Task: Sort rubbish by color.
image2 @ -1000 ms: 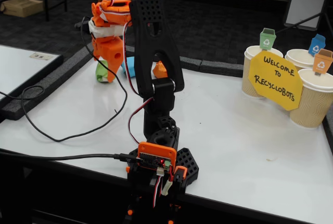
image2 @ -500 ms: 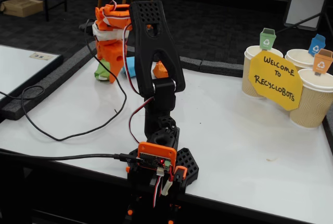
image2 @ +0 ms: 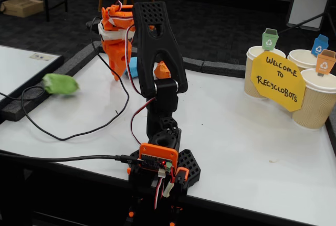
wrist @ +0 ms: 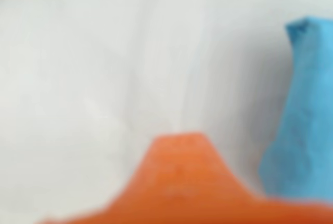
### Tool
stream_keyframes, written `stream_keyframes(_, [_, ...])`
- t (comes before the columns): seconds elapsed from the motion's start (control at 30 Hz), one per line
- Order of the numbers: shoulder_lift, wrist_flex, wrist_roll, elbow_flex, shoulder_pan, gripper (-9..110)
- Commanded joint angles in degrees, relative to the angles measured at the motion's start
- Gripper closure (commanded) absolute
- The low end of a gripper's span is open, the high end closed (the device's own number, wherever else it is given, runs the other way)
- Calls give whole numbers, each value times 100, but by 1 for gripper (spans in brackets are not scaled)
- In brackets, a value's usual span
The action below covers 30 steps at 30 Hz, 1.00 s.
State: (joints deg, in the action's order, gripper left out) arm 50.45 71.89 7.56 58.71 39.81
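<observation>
The light green wad (image2: 60,84) is a motion-blurred streak at the table's left edge, beside the dark foam border and well left of my gripper. In the fixed view my orange gripper (image2: 115,75) points down at the far left of the table. Its fingers taper together to a tip with nothing between them. The light blue wad (image2: 132,67) lies just right of the gripper, partly hidden behind the black arm. The blurred wrist view shows this blue wad (wrist: 302,115) at the right edge, next to one orange finger (wrist: 179,174) over bare white table.
Three paper cups (image2: 315,100) with small bin tags and a yellow sign (image2: 276,79) stand at the right. A black cable (image2: 79,131) loops across the left of the white table (image2: 236,142). The arm's base (image2: 160,163) sits at the front edge.
The green wad was between the gripper's fingers a second ago. It has since shot out to the left edge, and the gripper has shifted a little sideways with its fingers together.
</observation>
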Motion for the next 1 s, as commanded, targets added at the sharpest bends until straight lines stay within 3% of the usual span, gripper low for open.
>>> stream_keyframes(0.0, [272, 281, 114, -923, -44, 101])
stream_keyframes(0.37, [1274, 932, 114, -615, -44, 101])
stream_keyframes(0.97, [5959, 193, 123, 3920, -123, 98])
